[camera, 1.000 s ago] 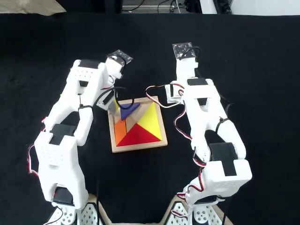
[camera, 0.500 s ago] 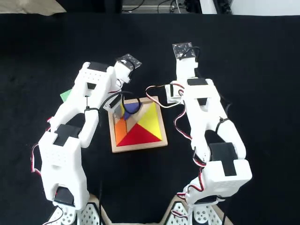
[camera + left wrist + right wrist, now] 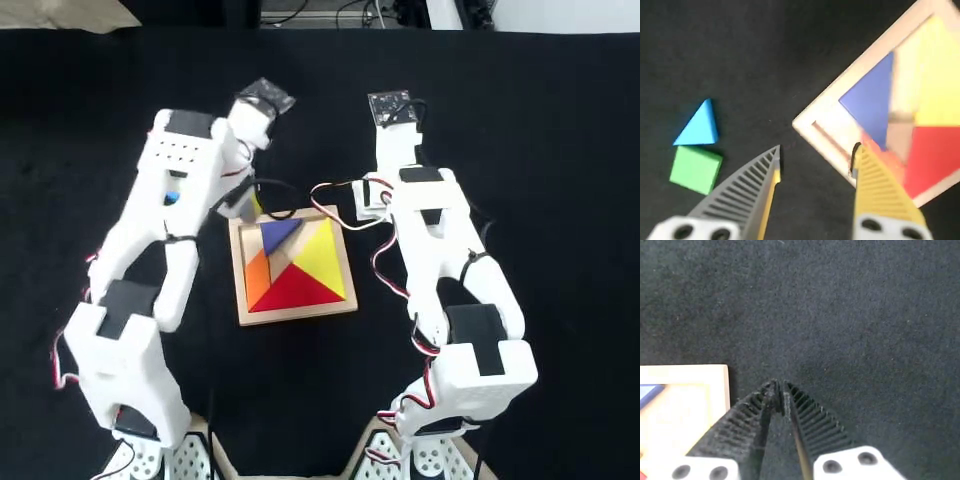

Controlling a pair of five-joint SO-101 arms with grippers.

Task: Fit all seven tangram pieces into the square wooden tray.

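Note:
The square wooden tray (image 3: 296,312) lies between the two arms. In it lie a dark blue triangle (image 3: 278,232), a yellow triangle (image 3: 322,250), a red triangle (image 3: 300,288) and an orange piece (image 3: 257,280). My left gripper (image 3: 816,149) hangs open and empty over the tray's corner (image 3: 812,127), beside the dark blue triangle (image 3: 872,100). On the cloth beyond that corner lie a light blue triangle (image 3: 697,127) and a green square (image 3: 696,169). My right gripper (image 3: 775,388) is shut and empty, low over the cloth beside another tray corner (image 3: 690,372).
Black cloth covers the whole table. The left arm's white links (image 3: 165,210) stand over the cloth left of the tray, and the right arm (image 3: 440,260) runs along its right side. Open cloth lies in front of the tray.
The left gripper has risen from beside the dark blue triangle, which still lies flat in the tray, and has pulled back to the tray's far left corner. The right arm has kept still.

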